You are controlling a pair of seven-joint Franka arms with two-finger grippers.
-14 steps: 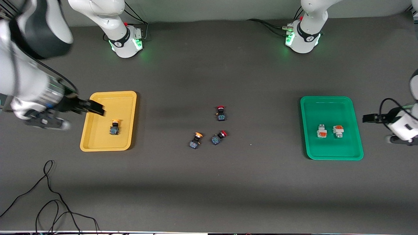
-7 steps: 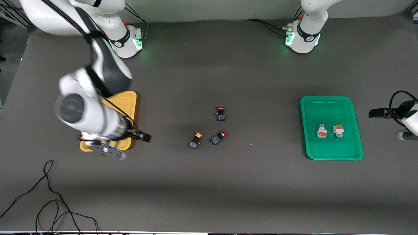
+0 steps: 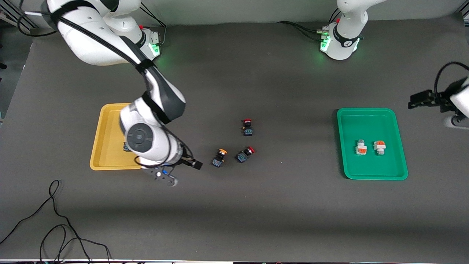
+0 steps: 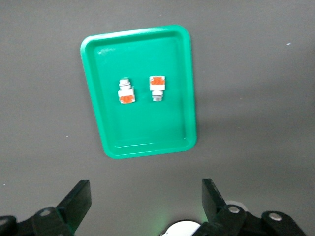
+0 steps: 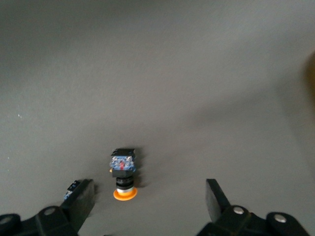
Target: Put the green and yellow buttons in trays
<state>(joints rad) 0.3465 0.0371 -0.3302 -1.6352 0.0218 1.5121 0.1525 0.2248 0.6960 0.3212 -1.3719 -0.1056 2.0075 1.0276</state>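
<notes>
Yellow-capped switch [image 3: 219,157] lies loose near the yellow tray [image 3: 106,146]; the right gripper [image 3: 194,164] hovers beside it, jaws wide and empty, apparently lining up. The left gripper [image 3: 417,99], also spread empty, waits.

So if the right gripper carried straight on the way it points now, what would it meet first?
Most likely the yellow-capped switch lying on the table: the right gripper, fingers open, points toward it. Its height above the table is unclear, so it might pass over.

Glossy plastic green tray [image 4: 189,98] on matt, cloth-like dark table [image 3: 278,205].
</notes>
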